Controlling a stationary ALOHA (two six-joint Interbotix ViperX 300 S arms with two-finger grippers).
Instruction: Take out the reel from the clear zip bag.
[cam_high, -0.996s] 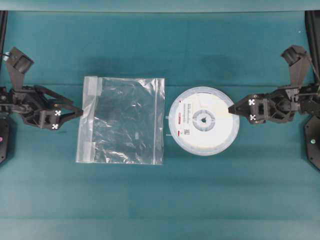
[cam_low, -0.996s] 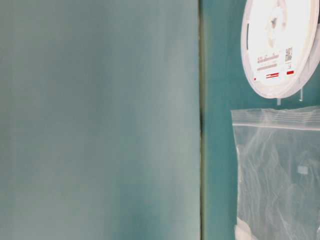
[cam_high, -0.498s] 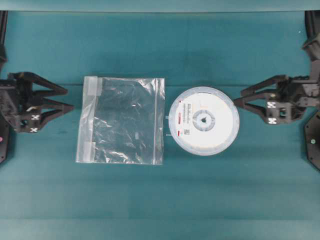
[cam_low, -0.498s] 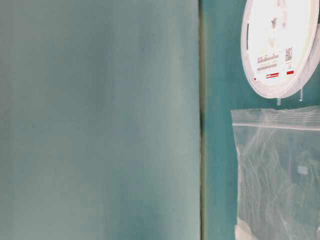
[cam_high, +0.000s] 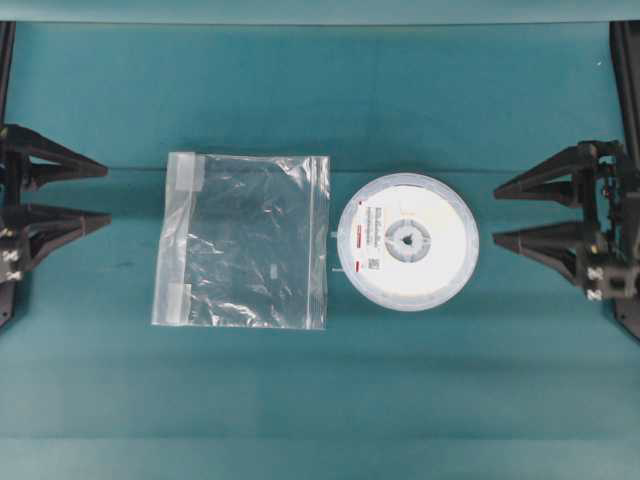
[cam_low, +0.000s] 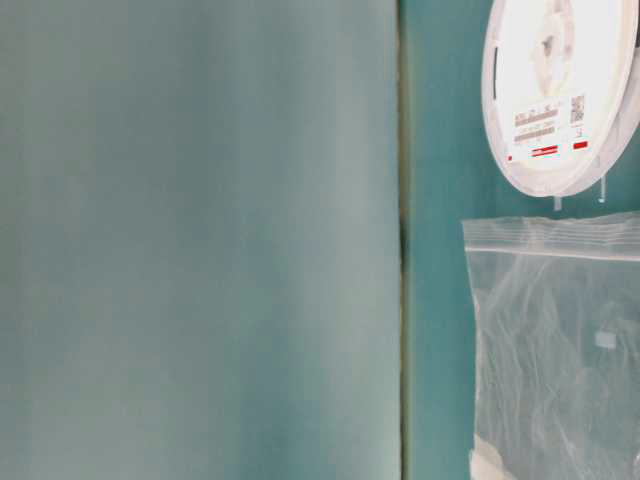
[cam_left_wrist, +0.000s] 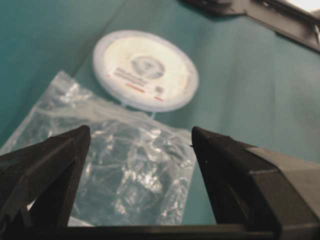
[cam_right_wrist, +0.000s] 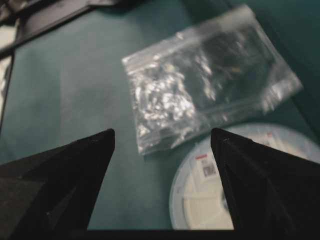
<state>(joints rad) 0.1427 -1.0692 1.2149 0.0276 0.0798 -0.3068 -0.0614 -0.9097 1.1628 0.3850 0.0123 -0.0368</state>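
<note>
Reel (cam_high: 408, 242) lies flat on the teal tabletop (cam_high: 400, 90), face up, just right of the middle and fully outside the clear zip bag (cam_high: 243, 240). Its white label carries a red stripe and a small square code toward the bag side; the printed lines are too small to read. Being round, it has no long axis; the label strip runs from the far edge toward the near edge. The bag lies flat just beside it on the left, not touching, its zip strip along the edge nearest the reel. Left gripper (cam_high: 95, 195) sits at the left edge, right gripper (cam_high: 508, 212) at the right edge, both with jaws spread wide and holding nothing.
</note>
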